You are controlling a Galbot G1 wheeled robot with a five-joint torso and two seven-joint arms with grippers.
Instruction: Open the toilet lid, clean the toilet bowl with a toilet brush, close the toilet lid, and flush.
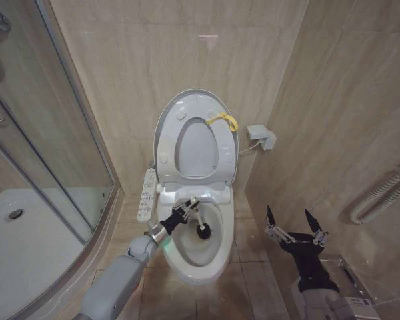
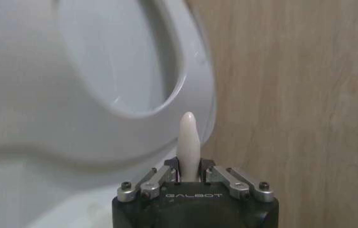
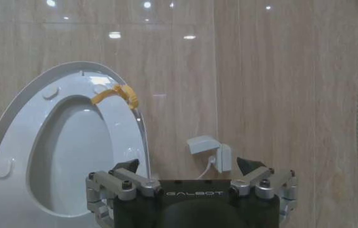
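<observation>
The toilet lid point(image 1: 199, 150) stands raised against the wall with the seat ring point(image 1: 168, 143) up in front of it; a yellow strap point(image 1: 223, 121) hangs at its top edge. Below, the toilet bowl point(image 1: 201, 256) lies exposed, stained yellowish inside. My left gripper point(image 1: 185, 212) is over the bowl's left rim, shut on the toilet brush's white handle point(image 2: 188, 137). The dark brush head point(image 1: 203, 233) is down inside the bowl. My right gripper point(image 1: 293, 223) hovers open and empty to the right of the toilet. The right wrist view shows the lid point(image 3: 68, 156), the strap point(image 3: 118, 93) and that gripper point(image 3: 188, 167).
A long white remote panel point(image 1: 147, 194) is on the toilet's left side. The glass shower door point(image 1: 60, 140) and white shower tray point(image 1: 27, 240) lie to the left. A white wall box point(image 1: 263, 137) is mounted right of the lid, and a coiled hose point(image 1: 385, 192) hangs at far right.
</observation>
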